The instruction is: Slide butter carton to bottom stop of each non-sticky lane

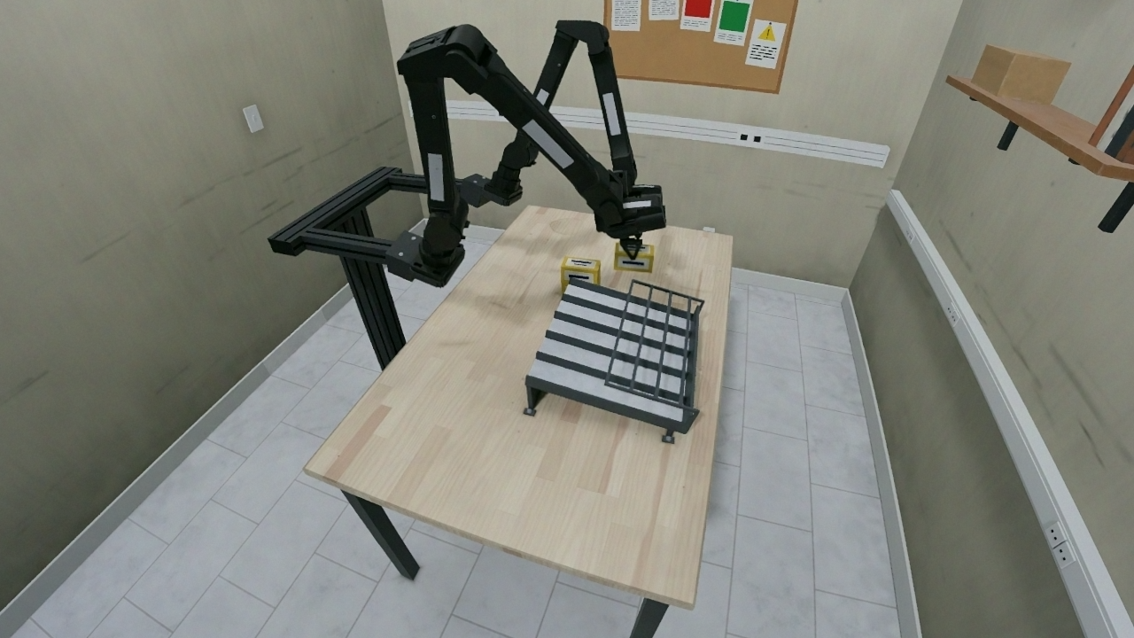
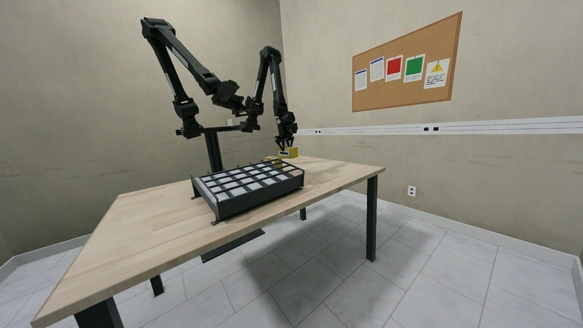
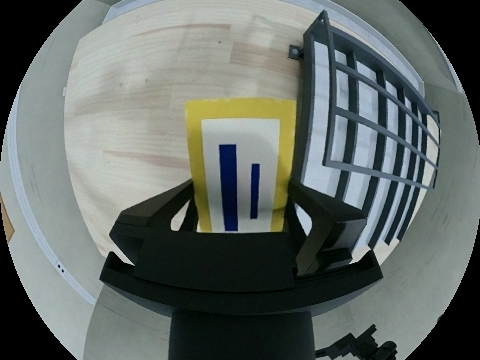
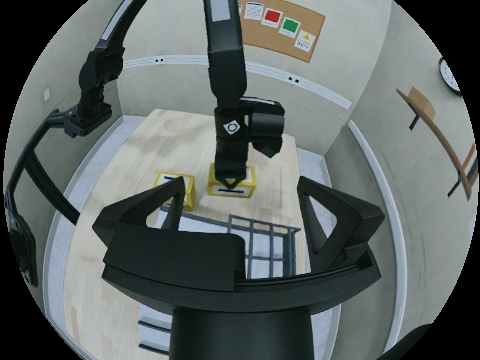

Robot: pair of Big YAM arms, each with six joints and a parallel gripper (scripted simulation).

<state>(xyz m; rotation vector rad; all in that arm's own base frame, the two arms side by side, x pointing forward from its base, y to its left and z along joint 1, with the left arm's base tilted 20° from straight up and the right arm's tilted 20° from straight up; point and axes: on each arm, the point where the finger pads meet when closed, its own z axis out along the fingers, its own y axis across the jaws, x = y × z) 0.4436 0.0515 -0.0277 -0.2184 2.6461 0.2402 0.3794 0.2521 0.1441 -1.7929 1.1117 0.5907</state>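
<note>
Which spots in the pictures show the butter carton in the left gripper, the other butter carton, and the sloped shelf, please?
Held carton [image 1: 642, 262] [image 2: 290, 152] [image 3: 240, 108] [image 4: 230, 190]: all four views, yellow side.
Other carton [image 1: 580, 276] [image 4: 173, 178]: top and right wrist, labelled face.
Shelf [image 1: 602, 395] [image 2: 260, 197] [image 3: 308, 100]: top, exterior, left wrist; frame side.
</note>
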